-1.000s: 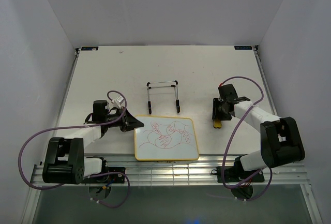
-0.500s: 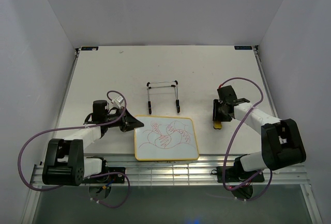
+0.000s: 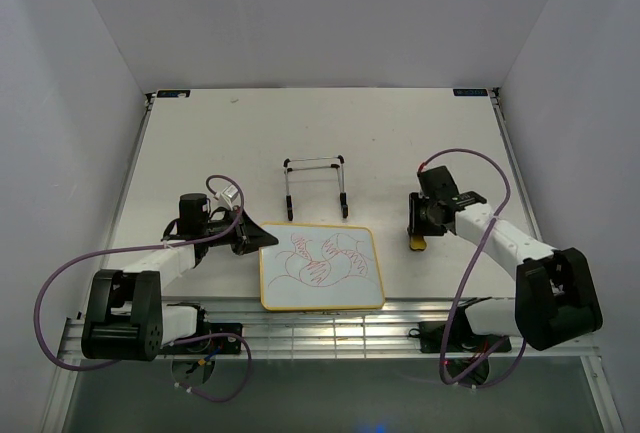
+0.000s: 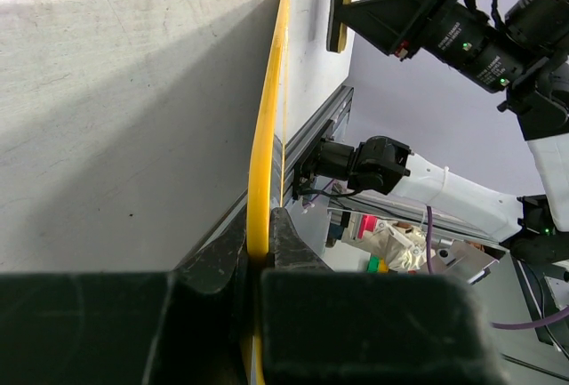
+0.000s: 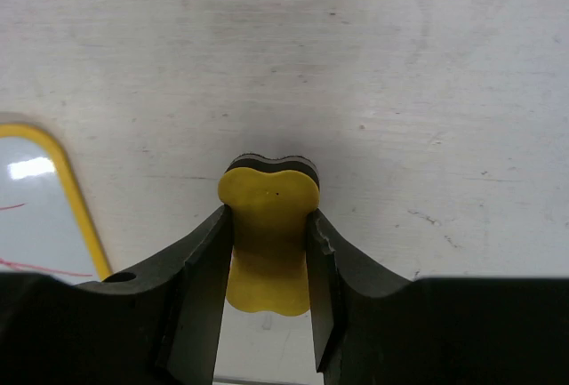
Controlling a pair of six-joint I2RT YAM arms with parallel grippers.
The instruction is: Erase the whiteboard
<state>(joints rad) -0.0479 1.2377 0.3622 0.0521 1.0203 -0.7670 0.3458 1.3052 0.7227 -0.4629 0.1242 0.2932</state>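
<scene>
Whiteboard (image 3: 322, 268) held tilted over tabletop (image 3: 200, 143) near front edge, red scribbles (image 3: 325, 258) untouched, left fingers (image 4: 213, 265) pinching its yellow frame (image 4: 263, 154), right fingers (image 5: 200, 260) pinching eraser (image 5: 268, 225) off to its right, risking board twisting out of thin edge grip under wiping pressure.

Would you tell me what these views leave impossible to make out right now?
- Right wrist view: most of the whiteboard, cut off by the left edge.
- Top view: the eraser, mostly hidden under the right gripper; whether it is lifted is unclear.
- Top view: the left gripper's hold on the whiteboard, too small and dark.
</scene>
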